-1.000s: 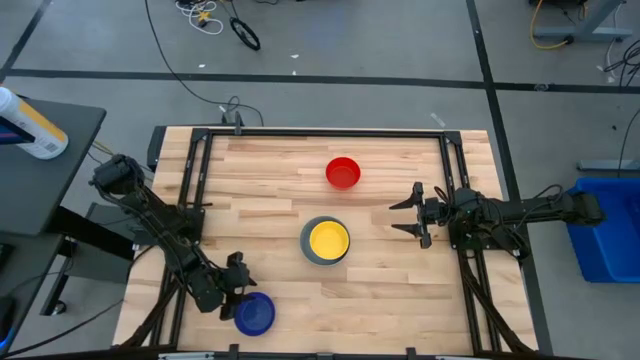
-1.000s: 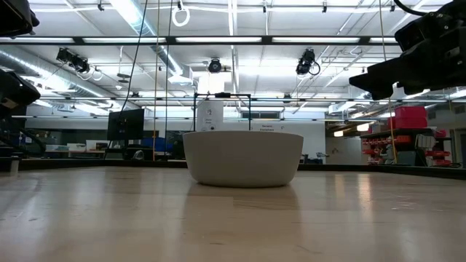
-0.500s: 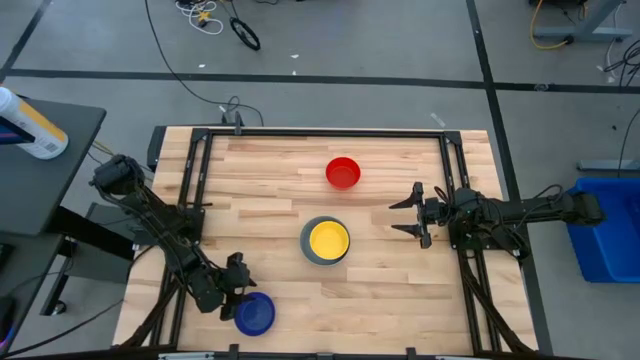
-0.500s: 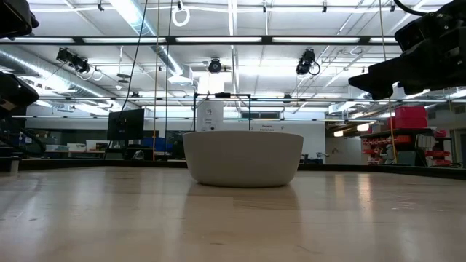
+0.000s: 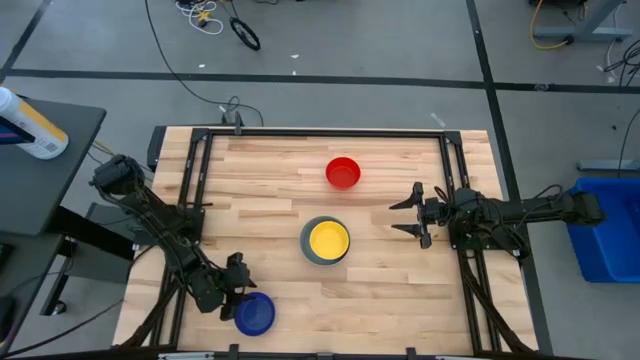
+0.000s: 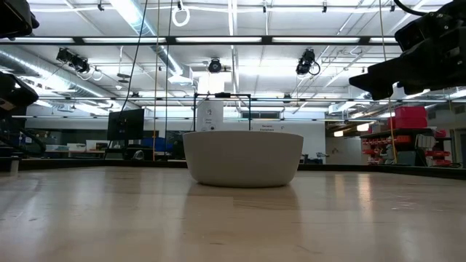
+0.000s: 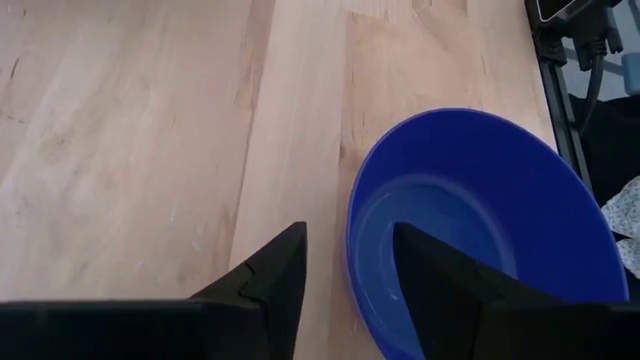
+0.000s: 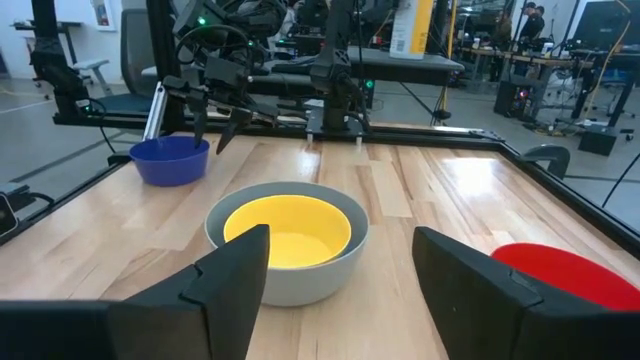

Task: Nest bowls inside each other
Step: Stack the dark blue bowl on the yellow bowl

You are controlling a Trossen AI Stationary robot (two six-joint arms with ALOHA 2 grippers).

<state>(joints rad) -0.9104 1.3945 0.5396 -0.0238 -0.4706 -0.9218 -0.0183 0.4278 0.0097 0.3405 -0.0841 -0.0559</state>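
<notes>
A dark blue bowl [image 5: 254,313] stands on its base near the table's near left corner. My left gripper [image 7: 345,290] is open and slants down over the bowl's left rim, one finger inside the bowl and one outside. A yellow bowl [image 5: 328,239] sits nested in the grey bowl [image 5: 325,258] at the table's middle. The grey bowl [image 6: 242,156] fills the centre of the low view. A red bowl [image 5: 342,172] stands alone farther back. My right gripper [image 5: 410,212] hangs open and level to the right of the grey bowl, holding nothing. My left gripper straddles the dark blue bowl's rim [image 7: 352,250] on the bowl's left side, slanting down from the table's left. One finger [image 7: 440,285] is over the inner wall, the other finger [image 7: 275,280] is outside over the wood. I cannot tell whether either finger touches the bowl.
Black frame rails [image 5: 195,190] run along the table's left, right and far edges. Bare wood lies between the blue bowl and the grey bowl. Off the table stand a blue bin [image 5: 605,230] on the right and a spray bottle [image 5: 25,120] on the left.
</notes>
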